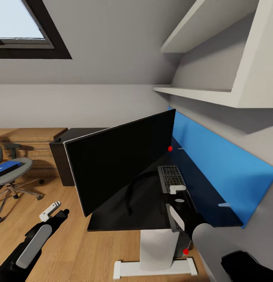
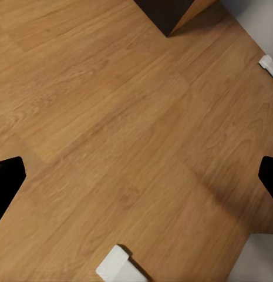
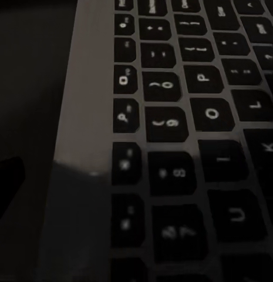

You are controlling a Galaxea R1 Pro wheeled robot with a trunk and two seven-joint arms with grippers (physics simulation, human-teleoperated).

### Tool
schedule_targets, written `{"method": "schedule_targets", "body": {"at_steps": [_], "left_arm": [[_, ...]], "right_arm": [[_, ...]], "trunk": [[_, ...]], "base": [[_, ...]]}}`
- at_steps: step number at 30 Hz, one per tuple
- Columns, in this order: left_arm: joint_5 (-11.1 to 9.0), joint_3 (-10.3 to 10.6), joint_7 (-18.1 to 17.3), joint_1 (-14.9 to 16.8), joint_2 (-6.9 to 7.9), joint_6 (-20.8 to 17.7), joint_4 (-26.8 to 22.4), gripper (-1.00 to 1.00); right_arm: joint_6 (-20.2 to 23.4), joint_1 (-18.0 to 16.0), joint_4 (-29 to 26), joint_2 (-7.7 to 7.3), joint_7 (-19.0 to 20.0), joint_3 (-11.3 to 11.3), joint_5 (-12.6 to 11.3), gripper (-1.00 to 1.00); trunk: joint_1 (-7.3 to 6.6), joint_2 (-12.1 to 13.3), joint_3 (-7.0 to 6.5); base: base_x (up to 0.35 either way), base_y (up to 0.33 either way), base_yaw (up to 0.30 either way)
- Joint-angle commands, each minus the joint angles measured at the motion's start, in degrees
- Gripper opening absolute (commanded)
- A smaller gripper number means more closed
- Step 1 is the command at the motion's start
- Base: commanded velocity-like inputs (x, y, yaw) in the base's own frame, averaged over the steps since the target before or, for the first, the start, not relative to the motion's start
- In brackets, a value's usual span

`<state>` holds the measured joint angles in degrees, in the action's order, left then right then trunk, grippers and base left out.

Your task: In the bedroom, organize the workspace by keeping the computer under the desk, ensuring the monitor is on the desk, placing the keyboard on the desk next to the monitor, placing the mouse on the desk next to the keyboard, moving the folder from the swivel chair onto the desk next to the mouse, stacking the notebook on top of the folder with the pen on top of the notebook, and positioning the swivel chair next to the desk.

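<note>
The black monitor (image 1: 120,164) stands on the glossy black desk (image 1: 152,213), turned at an angle. To its right the keyboard (image 1: 170,178) lies on the desk near the blue rear panel (image 1: 214,156). My right gripper (image 1: 178,190) is at the keyboard's near end. In the right wrist view the keyboard's keys (image 3: 171,123) are very close in front of the right gripper (image 3: 136,176), with one dark finger (image 3: 7,182) set wide. My left gripper (image 1: 54,211) hangs open over the wooden floor (image 2: 113,117). The swivel chair (image 1: 11,176) at far left carries the blue folder (image 1: 5,166).
A dark drawer unit (image 1: 64,156) sits left of the monitor, with a light wooden chest (image 1: 30,143) behind it. White shelves (image 1: 199,92) jut out above the desk. The desk's white leg and foot (image 1: 154,250) are below its front edge, a small red mark (image 1: 186,251) beside them.
</note>
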<state>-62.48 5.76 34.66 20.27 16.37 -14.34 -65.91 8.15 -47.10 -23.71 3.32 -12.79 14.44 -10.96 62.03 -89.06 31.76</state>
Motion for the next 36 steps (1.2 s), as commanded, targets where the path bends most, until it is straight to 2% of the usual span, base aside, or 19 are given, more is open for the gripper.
{"method": "schedule_targets", "body": {"at_steps": [1, 12, 36], "left_arm": [[-0.3, 0.1, 0.4, 0.0, 0.06, -0.1, -0.1, 1.0], [-0.2, 0.1, 0.4, 0.0, 0.06, -0.1, -0.1, 1.0], [-0.3, 0.2, 0.4, 0.0, -0.11, 0.0, -0.1, 1.0]], "right_arm": [[0.3, 0.0, 0.4, -0.04, -0.5, 0.2, -1.0, 1.0], [0.3, 0.0, 0.4, 0.0, -0.5, 0.2, -1.0, 1.0], [0.3, 0.0, 0.4, 0.02, -0.5, 0.2, -1.0, 1.0]], "trunk": [[-0.01, 0.0, 0.07], [-0.01, 0.0, 0.07], [-0.01, 0.0, 0.07]], "base": [[-0.149, 0.0, 0.0], [-0.154, -0.087, 0.0], [-0.073, -0.003, 0.0]]}}
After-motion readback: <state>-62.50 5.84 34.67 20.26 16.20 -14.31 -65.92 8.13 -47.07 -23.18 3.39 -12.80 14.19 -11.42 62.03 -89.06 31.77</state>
